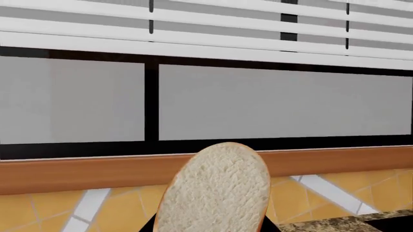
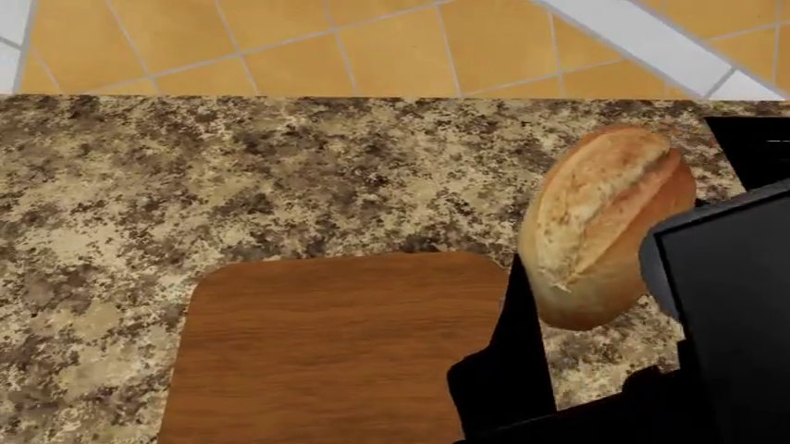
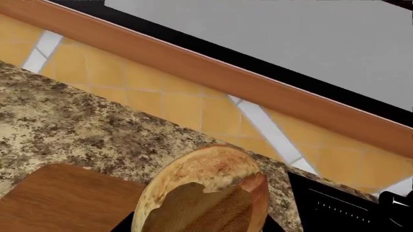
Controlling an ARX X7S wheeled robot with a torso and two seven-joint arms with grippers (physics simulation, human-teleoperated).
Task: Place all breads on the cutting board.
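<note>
The short cut chunk of bread (image 1: 216,193) shows its white crumb face and thin tan crust in the left wrist view. My left gripper (image 1: 210,228) is shut on it, with black fingers (image 1: 147,226) just visible at each side, and it is held up facing the window. The golden-brown oval loaf (image 2: 605,222) hangs over the counter just right of the cutting board (image 2: 333,351). My right gripper (image 2: 580,314) is shut on it, one black finger (image 2: 516,351) at the board's right edge. In the right wrist view the loaf (image 3: 200,193) fills my right gripper (image 3: 199,226), beside the board (image 3: 58,198).
A speckled granite counter (image 2: 247,176) carries the board. An orange tiled backsplash (image 2: 309,46) with white stripes runs behind it, below a wooden sill (image 1: 84,171) and a window with blinds (image 1: 206,29). A black appliance (image 3: 342,208) sits at the counter's right end.
</note>
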